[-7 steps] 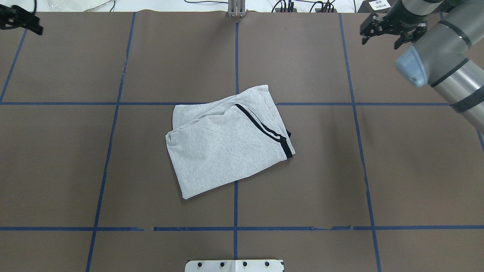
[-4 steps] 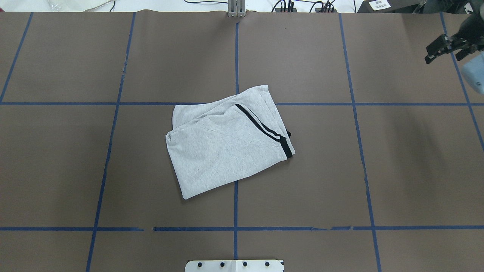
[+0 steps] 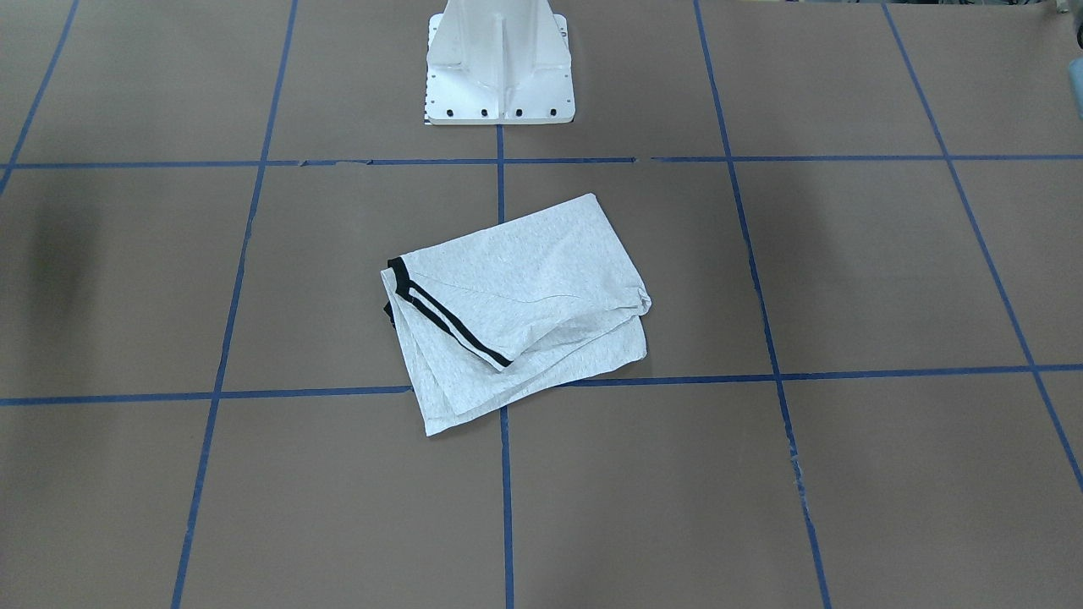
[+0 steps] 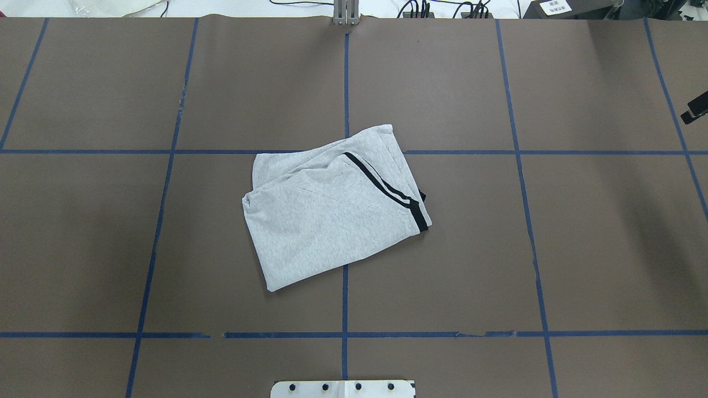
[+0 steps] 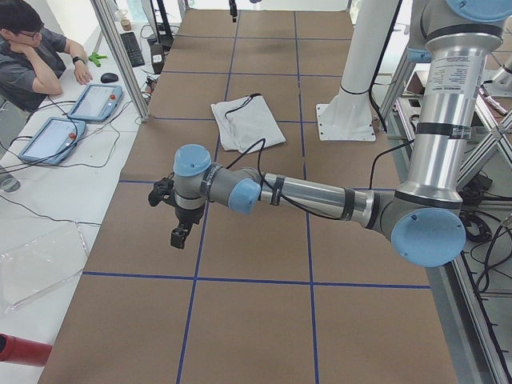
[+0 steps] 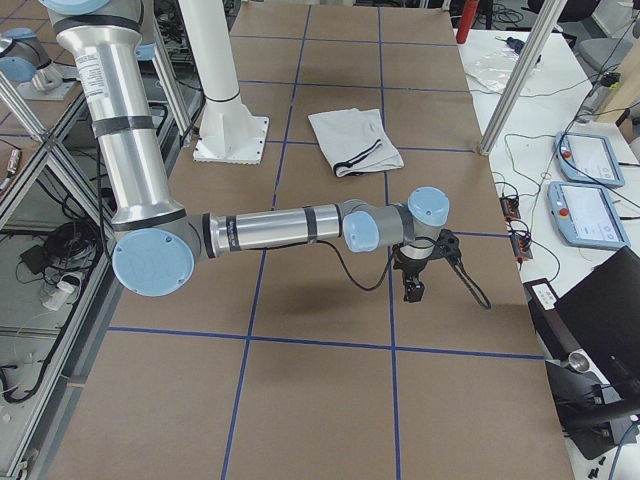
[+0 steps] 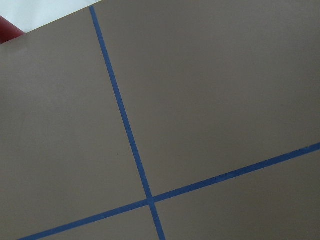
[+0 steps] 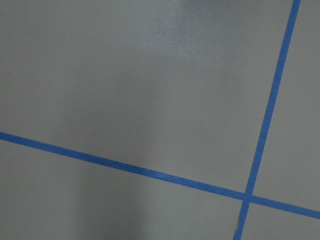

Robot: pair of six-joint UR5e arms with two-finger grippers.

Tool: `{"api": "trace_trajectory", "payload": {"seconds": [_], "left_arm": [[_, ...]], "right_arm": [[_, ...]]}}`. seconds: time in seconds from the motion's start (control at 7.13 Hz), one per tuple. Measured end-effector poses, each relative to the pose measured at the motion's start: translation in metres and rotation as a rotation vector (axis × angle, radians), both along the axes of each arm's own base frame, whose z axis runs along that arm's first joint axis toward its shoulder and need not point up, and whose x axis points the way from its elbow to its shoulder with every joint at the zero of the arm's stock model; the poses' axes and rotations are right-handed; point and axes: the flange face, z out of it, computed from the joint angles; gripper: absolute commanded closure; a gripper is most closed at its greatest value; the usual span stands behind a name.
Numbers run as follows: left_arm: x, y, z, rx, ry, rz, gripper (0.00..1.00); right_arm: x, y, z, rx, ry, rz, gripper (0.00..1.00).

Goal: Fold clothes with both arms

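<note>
The clothes are one grey T-shirt with black double stripes. It lies folded into a skewed rectangle at the table's middle, also seen in the front-facing view and both side views. No gripper touches it. My left gripper hangs over the bare table far from the shirt, and it is open. Of my right gripper, only a black tip shows at the overhead view's right edge; it is open too. Both wrist views show mostly brown table and blue tape.
The white pedestal base stands at the near table edge behind the shirt. Blue tape lines grid the brown table. A seated person and teach pendants are beside the table's far side.
My right arm has swung rightward almost out of the overhead view. The left gripper has left that view's top-left corner. The shirt has not moved.
</note>
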Motion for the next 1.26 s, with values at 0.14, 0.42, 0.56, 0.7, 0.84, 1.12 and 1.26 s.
{"api": "trace_trajectory", "payload": {"seconds": [0.14, 0.42, 0.56, 0.7, 0.84, 1.12, 1.26], "left_arm": [[-0.004, 0.002, 0.017, -0.029, -0.001, -0.008, 0.0], [-0.015, 0.012, 0.037, -0.162, -0.005, -0.023, 0.0], [-0.023, 0.017, 0.042, -0.192, -0.001, -0.015, 0.0], [-0.031, 0.023, 0.05, -0.191, -0.002, 0.015, 0.0], [-0.038, 0.03, 0.057, -0.187, -0.001, 0.04, 0.0], [-0.041, 0.042, 0.068, -0.194, 0.012, 0.057, 0.0], [-0.041, 0.045, 0.07, -0.195, 0.015, 0.058, 0.0]], "right_arm": [[0.004, 0.01, 0.005, -0.008, -0.003, 0.004, 0.0], [0.025, 0.029, 0.026, -0.079, -0.034, 0.036, 0.0], [0.041, 0.035, 0.033, -0.117, -0.058, 0.061, 0.0], [0.057, 0.04, 0.038, -0.149, -0.072, 0.085, 0.0], [0.072, 0.049, 0.044, -0.176, -0.089, 0.109, 0.0], [0.103, 0.071, 0.06, -0.206, -0.115, 0.159, 0.0], [0.116, 0.082, 0.069, -0.203, -0.113, 0.167, 0.0]]}}
